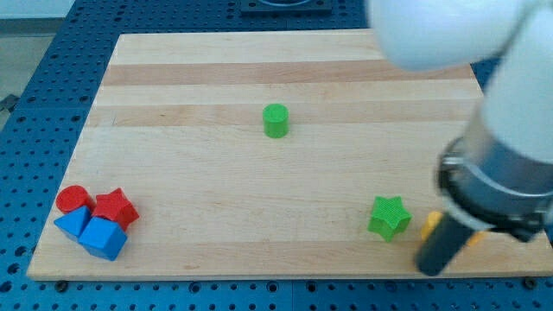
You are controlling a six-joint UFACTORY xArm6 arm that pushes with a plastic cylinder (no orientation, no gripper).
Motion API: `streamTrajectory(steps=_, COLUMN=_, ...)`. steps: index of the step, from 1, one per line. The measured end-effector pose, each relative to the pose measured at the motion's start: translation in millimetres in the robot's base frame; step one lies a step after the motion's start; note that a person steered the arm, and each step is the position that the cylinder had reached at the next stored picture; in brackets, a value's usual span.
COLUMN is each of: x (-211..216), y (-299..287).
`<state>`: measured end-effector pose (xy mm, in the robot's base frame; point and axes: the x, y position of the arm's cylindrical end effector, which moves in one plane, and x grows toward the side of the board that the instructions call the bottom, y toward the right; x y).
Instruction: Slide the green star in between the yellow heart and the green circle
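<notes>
Green star (389, 216) is seen near the board's (216, 173) lower right, well apart from the green circle (276, 120) up at centre. Just right of it, my tip (429, 268) is planted, a bare rod holding nothing, partly hiding a yellow block (429, 225).
</notes>
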<state>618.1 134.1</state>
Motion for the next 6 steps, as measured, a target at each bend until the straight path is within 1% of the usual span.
streamTrajectory(steps=2, x=-36, y=-12)
streamTrajectory(steps=3, x=-63, y=-29)
streamTrajectory(steps=4, x=-91, y=-65)
streamTrajectory(steps=5, x=-114, y=-87)
streamTrajectory(steps=6, x=-114, y=-81)
